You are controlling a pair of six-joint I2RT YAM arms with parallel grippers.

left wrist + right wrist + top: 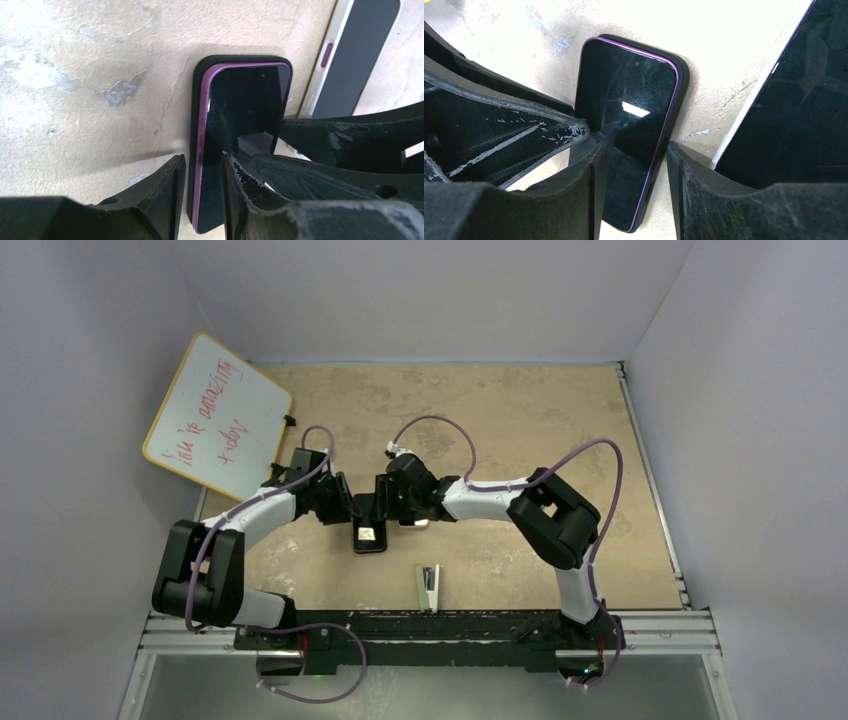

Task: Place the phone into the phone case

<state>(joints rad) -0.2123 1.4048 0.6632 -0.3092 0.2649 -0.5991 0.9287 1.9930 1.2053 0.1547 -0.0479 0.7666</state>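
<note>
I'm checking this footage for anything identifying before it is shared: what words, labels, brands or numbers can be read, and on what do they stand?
whiteboard: two lines of red handwriting, turned sideways and too small to read with certainty; perhaps "life is amazing today".
phone: no text or logo, only a bright reflection on the screen.
phone case: nothing written.
white-edged device: nothing readable.

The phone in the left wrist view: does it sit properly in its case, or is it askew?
It looks askew. The phone shows a wide purple side along its left edge, standing above the black case, while the right edge shows only a thin line. That edge seems not yet pressed in.
</note>
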